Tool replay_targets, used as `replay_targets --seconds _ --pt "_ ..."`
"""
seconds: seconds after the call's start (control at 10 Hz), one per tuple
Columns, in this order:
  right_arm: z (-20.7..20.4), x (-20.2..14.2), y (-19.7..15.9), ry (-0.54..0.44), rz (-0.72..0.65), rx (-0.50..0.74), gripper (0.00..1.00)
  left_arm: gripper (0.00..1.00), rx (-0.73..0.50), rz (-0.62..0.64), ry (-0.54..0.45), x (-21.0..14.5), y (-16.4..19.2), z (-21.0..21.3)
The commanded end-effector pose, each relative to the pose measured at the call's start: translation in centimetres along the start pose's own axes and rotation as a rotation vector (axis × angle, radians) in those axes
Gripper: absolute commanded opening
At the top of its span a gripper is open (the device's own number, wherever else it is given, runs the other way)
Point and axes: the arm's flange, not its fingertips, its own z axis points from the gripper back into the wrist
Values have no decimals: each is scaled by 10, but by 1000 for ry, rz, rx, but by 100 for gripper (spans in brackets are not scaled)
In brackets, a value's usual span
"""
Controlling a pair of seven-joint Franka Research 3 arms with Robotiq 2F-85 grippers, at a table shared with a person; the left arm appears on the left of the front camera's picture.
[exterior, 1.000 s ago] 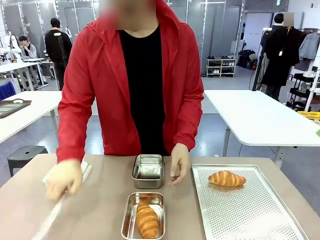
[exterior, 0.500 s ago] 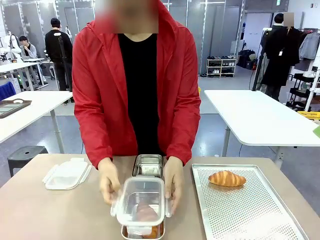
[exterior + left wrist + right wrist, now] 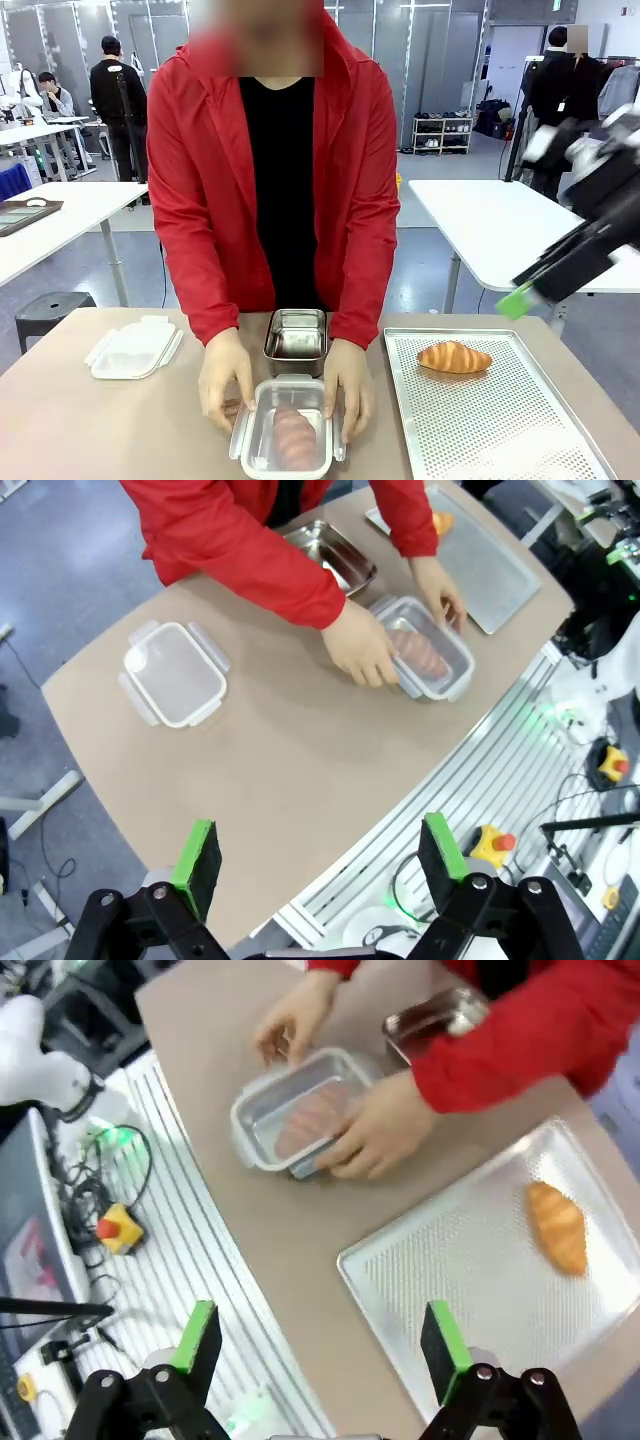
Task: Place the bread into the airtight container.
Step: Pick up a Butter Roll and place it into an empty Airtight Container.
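Golden-brown croissant [image 3: 293, 435] already lies in the shallow rectangular steel container [image 3: 322, 455] at the near middle of the tan desk [image 3: 100, 430]. A clear plastic clip lid [image 3: 268, 405] sits over it. The person presses the lid down, one hand [image 3: 225, 380] on each long side, the other hand [image 3: 350, 385] opposite.

Just behind stands a second, open steel container [image 3: 296, 340], empty. A second golden croissant [image 3: 454, 357] lies on the perforated steel tray [image 3: 500, 430], well apart from both containers. A spare clear lid [image 3: 133, 350] lies on the desk's far left.

Left tool [image 3: 318, 845] is spread, holding nothing, high over the desk edge. Right tool [image 3: 318, 1335] is also spread and empty, high near the tray.

Step looks like sealing the first box. Likely next: right tool drops onto the tray croissant, soft grip across its middle, then carries it to the open container.
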Motion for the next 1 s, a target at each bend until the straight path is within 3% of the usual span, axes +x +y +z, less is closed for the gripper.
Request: replay_targets --seconds 0.0,0.1,0.3,0.5,0.7,0.9 --pt "-13 -3 -24 -35 61 -72 100 100 -10 -13 -5 1 0 1" --pt "20 -21 -37 -166 33 -127 100 100 -10 -13 -5 1 0 1" --pt "122 -111 -60 -393 -174 -392 100 100 -10 -13 -5 1 0 1" --pt "194 -201 -42 -482 -280 -584 100 100 -10 -13 -5 1 0 1" --pt "203 -239 -40 -533 -340 -589 100 100 -10 -13 -5 1 0 1" --pt "187 -248 -49 -538 -387 -518 100 100 -10 -13 -5 1 0 1"
